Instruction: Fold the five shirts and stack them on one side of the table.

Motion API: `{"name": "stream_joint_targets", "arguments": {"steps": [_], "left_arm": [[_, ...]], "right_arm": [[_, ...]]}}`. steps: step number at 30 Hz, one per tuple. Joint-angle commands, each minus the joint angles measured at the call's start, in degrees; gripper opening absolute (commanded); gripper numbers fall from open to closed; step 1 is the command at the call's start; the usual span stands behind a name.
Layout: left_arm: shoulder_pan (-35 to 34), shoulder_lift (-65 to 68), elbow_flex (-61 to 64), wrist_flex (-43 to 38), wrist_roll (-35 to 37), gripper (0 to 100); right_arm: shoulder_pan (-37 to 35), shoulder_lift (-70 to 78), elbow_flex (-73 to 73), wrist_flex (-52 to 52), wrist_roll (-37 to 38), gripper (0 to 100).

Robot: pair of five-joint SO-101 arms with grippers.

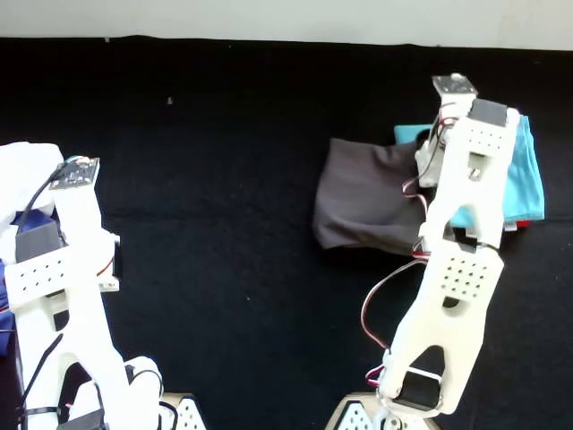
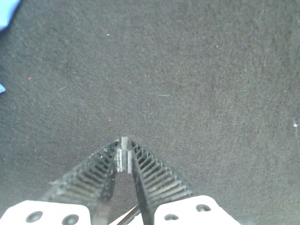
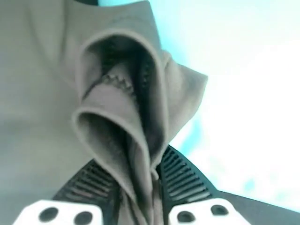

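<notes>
Jaws of my right gripper (image 3: 140, 164) are clamping a bunched grey shirt (image 1: 363, 202) fold, probably needing a level pull over the turquoise shirt (image 1: 530, 184); my left gripper (image 2: 124, 152) is sitting closed.

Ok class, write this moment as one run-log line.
left tool: shut, empty, above black table | right tool: shut on grey shirt | turquoise shirt: beside grey shirt
</notes>
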Motion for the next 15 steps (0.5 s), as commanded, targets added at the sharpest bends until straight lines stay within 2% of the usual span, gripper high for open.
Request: {"name": "stream_joint_targets", "arguments": {"steps": [1, 6, 15], "left_arm": [[-0.31, -1.54, -0.31, -0.18, -0.44, 1], [-0.31, -1.63, -0.22, -0.18, -0.44, 1], [-0.31, -1.63, -0.22, -0.53, -0.44, 1]], "right_arm": [[-0.75, -1.27, -3.82, 3.47, 0.7, 0.6], [-3.03, -7.25, -11.38, 5.67, 2.2, 0.6], [-3.12, -24.66, -7.25, 5.49, 2.81, 0.6]]}}
